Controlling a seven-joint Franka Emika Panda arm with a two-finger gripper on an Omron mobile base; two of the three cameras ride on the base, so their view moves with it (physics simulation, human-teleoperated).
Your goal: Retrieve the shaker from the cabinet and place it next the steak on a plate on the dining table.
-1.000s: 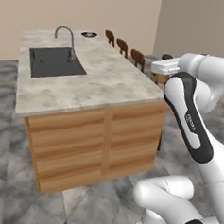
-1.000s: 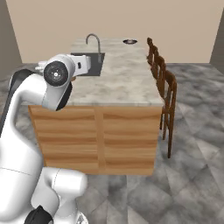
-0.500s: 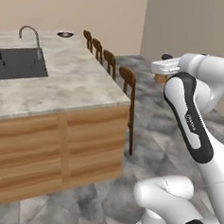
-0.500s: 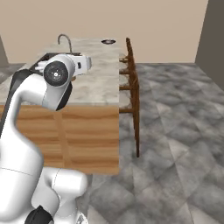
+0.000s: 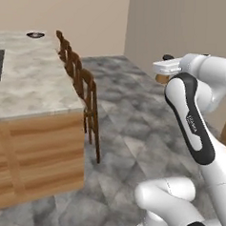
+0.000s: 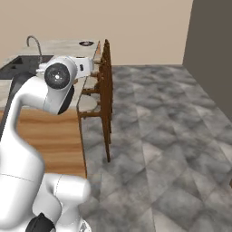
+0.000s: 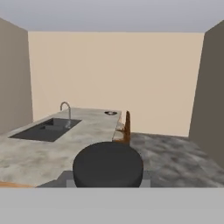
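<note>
Gripping the shaker (image 7: 107, 164), the jaws stay out of sight behind its dark cap at six o'clock in the hand view; the plate (image 7: 110, 113) sits far off on the counter (image 7: 30, 155) at twelve o'clock.

- One dining table (image 5: 30, 87) with a marbled stone top was in view.
- One plate (image 5: 35, 34) sat at the table's far end.
- One sink (image 7: 43, 130) with one faucet (image 7: 66, 113) was set in the top.
- Four wooden chairs (image 5: 89, 103) stood in a row along the table's side.
- One shaker (image 7: 107, 164), its dark cap showing, was at the hand.
</note>
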